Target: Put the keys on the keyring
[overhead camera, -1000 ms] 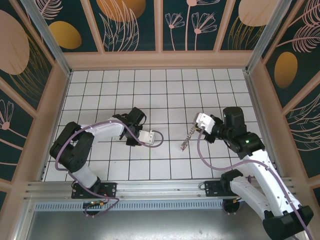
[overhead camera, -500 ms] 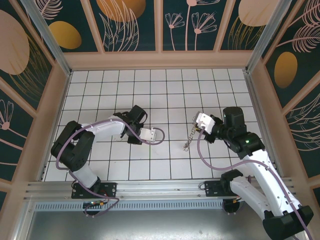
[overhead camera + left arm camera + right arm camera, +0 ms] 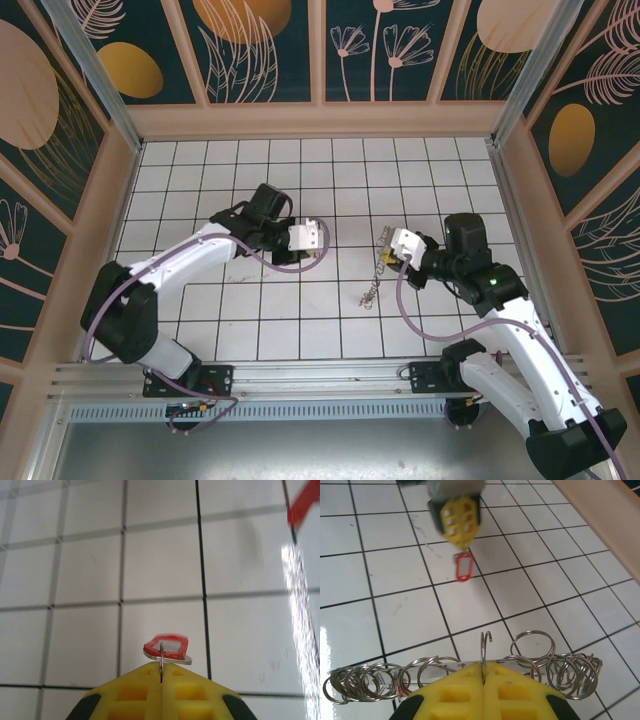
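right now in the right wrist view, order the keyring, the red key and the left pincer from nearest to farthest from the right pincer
1. keyring, clamped at the tips of the right pincer
2. red key, ahead over the tiles, slightly left
3. left pincer, just beyond the key, holding it

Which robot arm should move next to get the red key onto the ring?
Probably the left. The left gripper is shut on a red key, facing the keyring, which the right gripper pinches with a wire end poking up. The right can just hold steady.
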### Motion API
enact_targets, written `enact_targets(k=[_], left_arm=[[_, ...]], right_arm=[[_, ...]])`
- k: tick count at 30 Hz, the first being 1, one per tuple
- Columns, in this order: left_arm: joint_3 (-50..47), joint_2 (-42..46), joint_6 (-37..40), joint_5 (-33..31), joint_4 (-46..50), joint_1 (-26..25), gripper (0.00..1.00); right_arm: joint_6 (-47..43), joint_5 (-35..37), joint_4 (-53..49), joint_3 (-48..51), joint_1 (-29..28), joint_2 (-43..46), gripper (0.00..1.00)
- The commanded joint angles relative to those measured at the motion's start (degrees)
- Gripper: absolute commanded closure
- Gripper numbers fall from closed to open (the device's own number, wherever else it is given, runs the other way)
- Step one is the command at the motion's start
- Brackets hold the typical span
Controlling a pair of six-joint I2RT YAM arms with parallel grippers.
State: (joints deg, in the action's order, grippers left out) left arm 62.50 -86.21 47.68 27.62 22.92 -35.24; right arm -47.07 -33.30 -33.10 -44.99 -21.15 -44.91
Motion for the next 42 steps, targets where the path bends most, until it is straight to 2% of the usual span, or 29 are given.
enact_targets(k=[1,7,11,17,19,23,33,42], left_arm=[[0.83,4.06,-9.14,7.09,-7.90,0.35,1.00],[0.07,8.13,-14.02,9.75,-14.92,0.08,1.00],[1.02,7.43,-11.67,10.48,-13.52,-2.62,1.00],[3.25,4.51,-9.03,4.45,-12.63,-8.81,1.00],[4.81,3.15,-5.39,1.00,-10.12,-11.80,1.00],[5.10,2.18,-5.05,3.12,-11.21,-12.51,1.00],[3.83,1.86,1.66,1.56,-9.44,-13.97,1.00],[3.78,1.81,4.15,0.49,-8.10,-14.16,1.00]], right_arm=[[0.22,-5.44,2.80,-0.70,-0.89,-0.87,1.00],[0.57,-6.03,5.09,-0.25,-2.88,-2.04,1.00],[0.88,-5.90,6.99,0.43,-4.49,-2.88,1.00],[1.24,-5.64,7.66,-0.37,-7.39,-6.37,1.00],[1.04,-6.62,7.23,-0.78,-7.51,-7.77,1.00],[1.56,-7.59,6.83,-1.12,-7.58,-8.84,1.00],[3.05,-9.17,6.67,-0.80,-6.61,-9.14,1.00],[4.06,-11.94,7.49,-1.34,-4.81,-9.82,1.00]])
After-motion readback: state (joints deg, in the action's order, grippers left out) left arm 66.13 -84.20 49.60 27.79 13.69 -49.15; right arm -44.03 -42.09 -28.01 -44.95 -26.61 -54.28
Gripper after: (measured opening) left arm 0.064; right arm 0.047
